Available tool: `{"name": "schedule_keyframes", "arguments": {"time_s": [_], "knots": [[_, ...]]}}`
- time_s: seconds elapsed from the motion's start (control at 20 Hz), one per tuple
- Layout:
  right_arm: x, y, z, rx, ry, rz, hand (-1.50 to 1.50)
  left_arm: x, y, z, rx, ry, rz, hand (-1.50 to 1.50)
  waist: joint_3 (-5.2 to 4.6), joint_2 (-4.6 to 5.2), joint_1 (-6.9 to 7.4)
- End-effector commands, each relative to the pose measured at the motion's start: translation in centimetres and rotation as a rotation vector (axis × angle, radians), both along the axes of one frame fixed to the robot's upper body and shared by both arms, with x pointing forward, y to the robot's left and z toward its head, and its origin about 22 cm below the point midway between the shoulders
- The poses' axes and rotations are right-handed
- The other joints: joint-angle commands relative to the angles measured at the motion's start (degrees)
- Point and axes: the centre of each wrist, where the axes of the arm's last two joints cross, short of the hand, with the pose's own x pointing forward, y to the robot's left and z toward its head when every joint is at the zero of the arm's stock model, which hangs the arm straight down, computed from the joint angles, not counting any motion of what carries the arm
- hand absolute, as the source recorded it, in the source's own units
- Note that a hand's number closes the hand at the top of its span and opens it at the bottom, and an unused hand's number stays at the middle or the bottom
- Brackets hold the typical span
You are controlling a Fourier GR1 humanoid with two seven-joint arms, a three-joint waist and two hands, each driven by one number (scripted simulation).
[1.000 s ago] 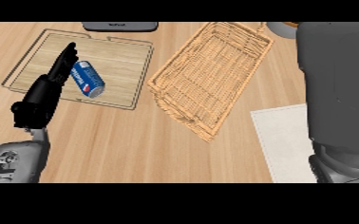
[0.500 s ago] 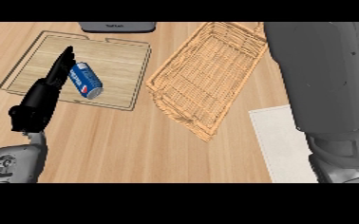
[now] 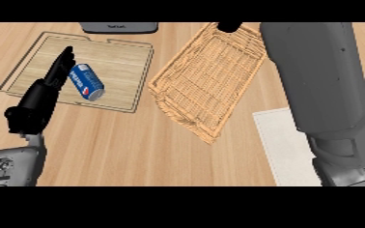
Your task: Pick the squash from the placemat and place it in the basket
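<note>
The woven tan basket (image 3: 211,75) lies tilted in the middle of the counter, and nothing shows inside it. The white placemat (image 3: 284,146) sits at the lower right, partly under my right forearm. No squash is visible anywhere. My right forearm runs up the right side, and only a small black part of my right hand (image 3: 230,26) shows at the basket's far end, under the top band. My left hand (image 3: 44,92) rests open at the left with straight fingers pointing up, holding nothing.
A wooden cutting board (image 3: 114,60) lies at the upper left with a blue soda can (image 3: 86,81) on its side, just right of my left hand's fingers. A dark grey appliance (image 3: 119,27) stands at the counter's far edge.
My right forearm has swung left and forward from the right edge, now reaching over the basket's far right corner. The left hand and the can have stayed put.
</note>
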Motion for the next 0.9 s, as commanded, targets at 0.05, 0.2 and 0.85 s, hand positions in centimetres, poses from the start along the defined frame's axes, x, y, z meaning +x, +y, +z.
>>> {"name": "schedule_keyframes", "arguments": {"time_s": [0.05,0.2,0.85], "knots": [[0.0,1.3,-0.3,0.047,0.094,-0.036,-1.50,-1.1,-0.4,0.2,0.006,-0.005,-0.013,0.00,0.01,0.02,0.39],[-1.2,0.4,0.8,0.107,0.012,-0.043,-1.50,-0.4,-0.2,-0.2,0.007,-0.009,0.011,0.00,0.02,-0.01,-0.13],[-2.3,-9.9,3.0,0.586,-0.490,-0.453,-1.50,-0.1,-2.0,0.0,-0.014,-0.006,0.010,0.00,0.07,0.09,-0.89]]}}
